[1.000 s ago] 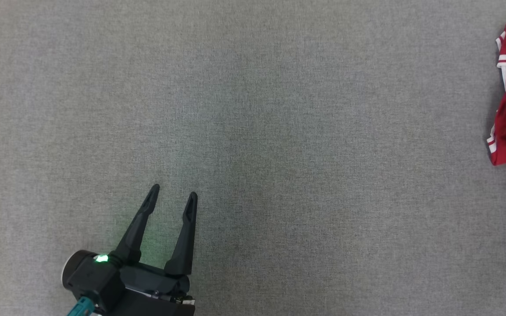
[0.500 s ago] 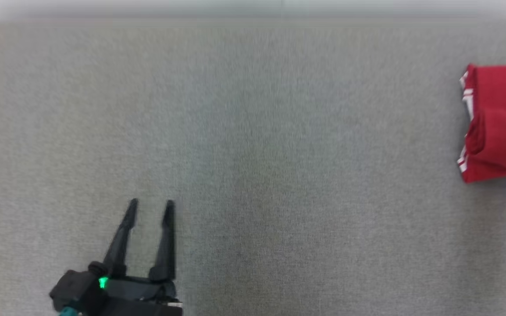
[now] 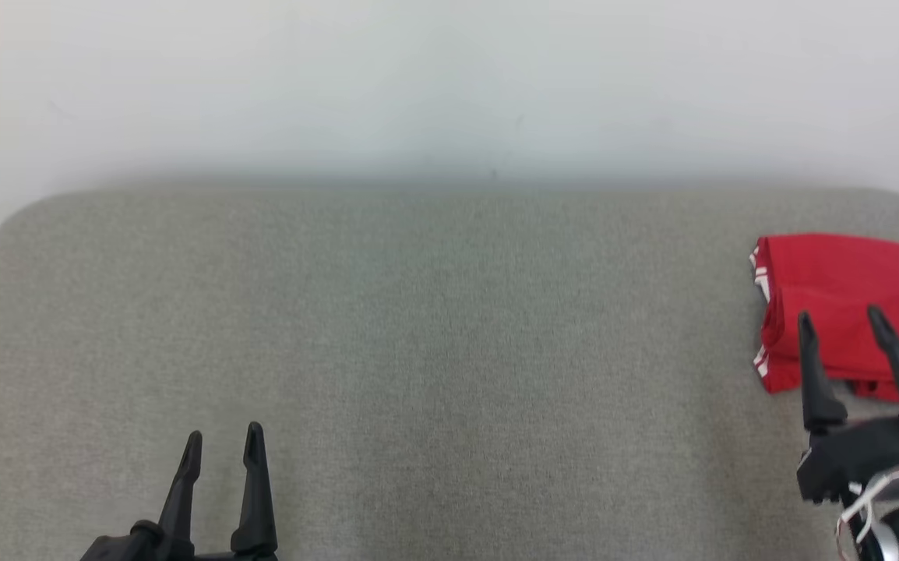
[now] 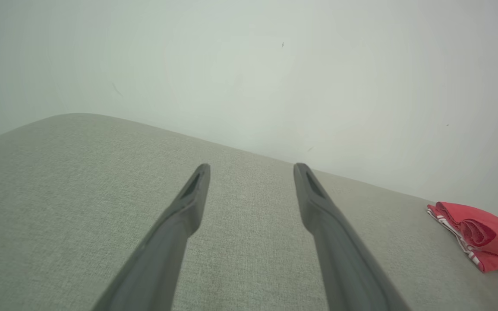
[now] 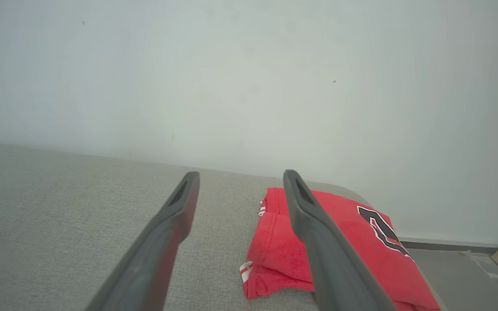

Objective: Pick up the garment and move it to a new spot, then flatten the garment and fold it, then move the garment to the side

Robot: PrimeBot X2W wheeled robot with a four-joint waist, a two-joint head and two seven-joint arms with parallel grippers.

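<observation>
**Both sets of fingers spread and empty; folded red jersey at the table's right end**

The left gripper (image 3: pixel 224 432), at the lower left of the head view, has its two dark fingers parted with nothing between them, over bare grey cloth. The right gripper (image 3: pixel 840 315), at the lower right, is spread wide as well and holds nothing. Its tips overlap the near edge of the red jersey (image 3: pixel 831 273); whether they touch the cloth cannot be told.

The jersey lies folded in a compact bundle at the right edge of the frame, near the rounded far corner of the grey fabric-covered table (image 3: pixel 449 327). White stripes trim its left hem. A dark, white-edged character is printed on top, cut off and not readable. A plain white wall (image 3: pixel 449 78) stands behind the table.
</observation>
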